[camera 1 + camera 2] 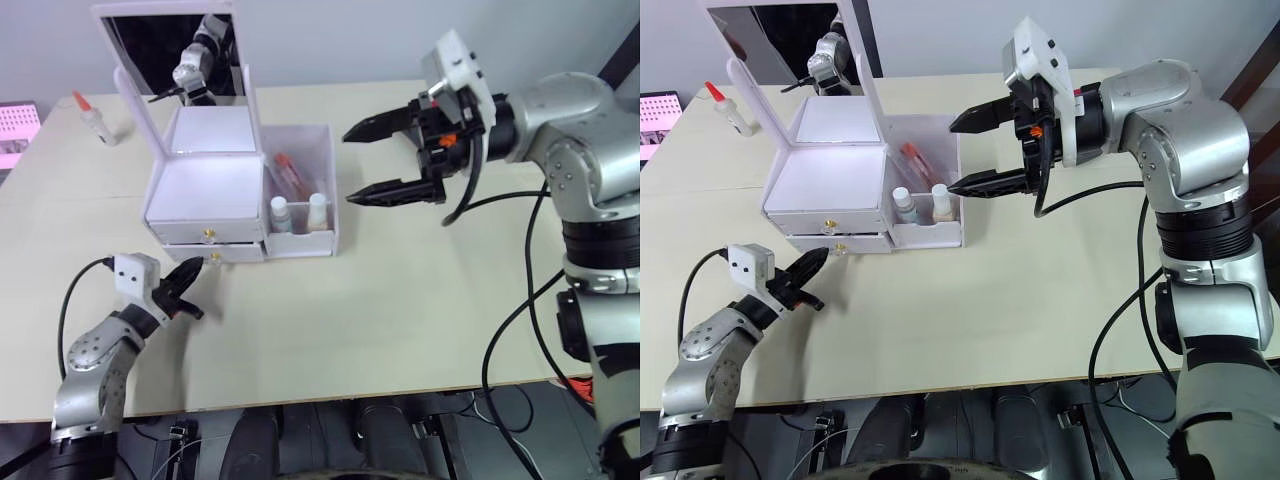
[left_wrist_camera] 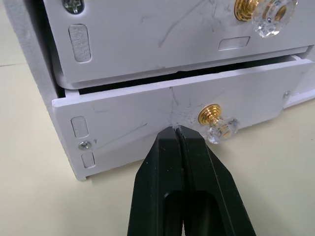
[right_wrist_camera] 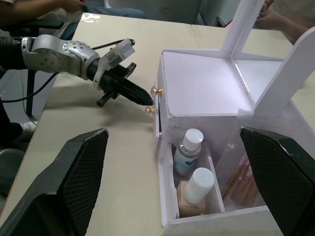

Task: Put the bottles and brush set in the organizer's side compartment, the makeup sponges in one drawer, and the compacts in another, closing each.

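The white organizer (image 1: 205, 185) stands at the table's back left with its mirror lid up. Two white-capped bottles (image 1: 281, 212) (image 1: 318, 210) and the brush set (image 1: 288, 172) stand in its side compartment (image 1: 331, 180). The upper drawer is shut. The lower drawer (image 2: 147, 123) stands slightly out, with a dark gap above its front. My left gripper (image 2: 176, 130) is shut with nothing in it, its tip against that drawer front just beside the gold knob (image 2: 216, 123). My right gripper (image 1: 348, 165) hangs open and holds nothing, to the right of the side compartment. Makeup sponges and compacts are out of view.
A small white bottle with a red nozzle (image 1: 97, 120) lies at the table's far left, near a pink box (image 1: 15, 130) at the edge. A person's arm (image 3: 29, 7) rests beyond the table. Open tabletop (image 1: 400, 300) spreads in front of and right of the organizer.
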Motion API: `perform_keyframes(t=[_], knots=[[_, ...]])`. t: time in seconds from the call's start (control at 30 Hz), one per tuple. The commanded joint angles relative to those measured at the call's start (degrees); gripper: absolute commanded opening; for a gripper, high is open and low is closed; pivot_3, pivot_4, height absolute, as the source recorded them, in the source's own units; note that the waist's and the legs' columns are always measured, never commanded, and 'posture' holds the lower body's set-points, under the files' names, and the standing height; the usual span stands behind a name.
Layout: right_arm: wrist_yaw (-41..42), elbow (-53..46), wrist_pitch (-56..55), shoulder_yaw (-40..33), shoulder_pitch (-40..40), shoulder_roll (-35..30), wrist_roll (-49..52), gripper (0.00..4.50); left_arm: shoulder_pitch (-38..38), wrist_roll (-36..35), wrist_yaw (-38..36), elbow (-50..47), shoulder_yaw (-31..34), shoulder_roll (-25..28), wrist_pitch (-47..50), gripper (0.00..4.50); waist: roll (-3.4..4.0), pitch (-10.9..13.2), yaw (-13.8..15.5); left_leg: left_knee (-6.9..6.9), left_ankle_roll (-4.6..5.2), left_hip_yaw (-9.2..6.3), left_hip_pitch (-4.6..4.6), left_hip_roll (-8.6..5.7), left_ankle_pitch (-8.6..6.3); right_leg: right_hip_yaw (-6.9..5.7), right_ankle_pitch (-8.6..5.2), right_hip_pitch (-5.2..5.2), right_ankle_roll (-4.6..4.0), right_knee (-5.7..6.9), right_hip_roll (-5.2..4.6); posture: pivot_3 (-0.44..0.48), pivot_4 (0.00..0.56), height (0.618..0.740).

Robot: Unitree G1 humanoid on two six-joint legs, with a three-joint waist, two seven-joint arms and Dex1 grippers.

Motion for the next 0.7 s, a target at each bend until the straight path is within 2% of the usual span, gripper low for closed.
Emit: perform_keyframes(t=[0.03, 0.5, 0.7], knots=[[-0.4, -2.1, 0.0, -1.9, -1.0, -0.6, 0.7, 4.50, -1.5, 0.2, -0.7, -0.2, -0.3, 0.6, -1.2, 0.04, 0.00, 0.0, 0.1, 0.00, 0.00, 0.00, 0.00, 0.00, 0.00, 0.00, 0.00, 0.00, 0.00, 0.01, 0.00, 0.000, 0.150, 0.740], [-1.2, -2.3, 0.2, -2.1, -1.0, -0.3, 1.0, 4.50, -4.4, 1.7, -0.5, 1.8, -1.3, 0.4, -2.4, 0.04, 0.00, 0.0, 1.4, -0.02, 0.00, 0.00, -0.01, 0.00, 0.00, 0.00, -0.01, 0.00, 0.01, -0.02, 0.00, 0.000, 0.150, 0.740], [-1.2, -1.6, -1.4, -3.1, 0.0, 0.4, 1.9, 4.50, -2.9, 1.2, -1.0, 0.1, -1.4, 1.1, -1.3, 0.04, 0.00, 0.0, 1.3, 0.03, 0.00, 0.00, -0.01, 0.00, 0.00, 0.00, 0.00, 0.00, 0.01, -0.01, 0.00, 0.000, 0.150, 0.740]])
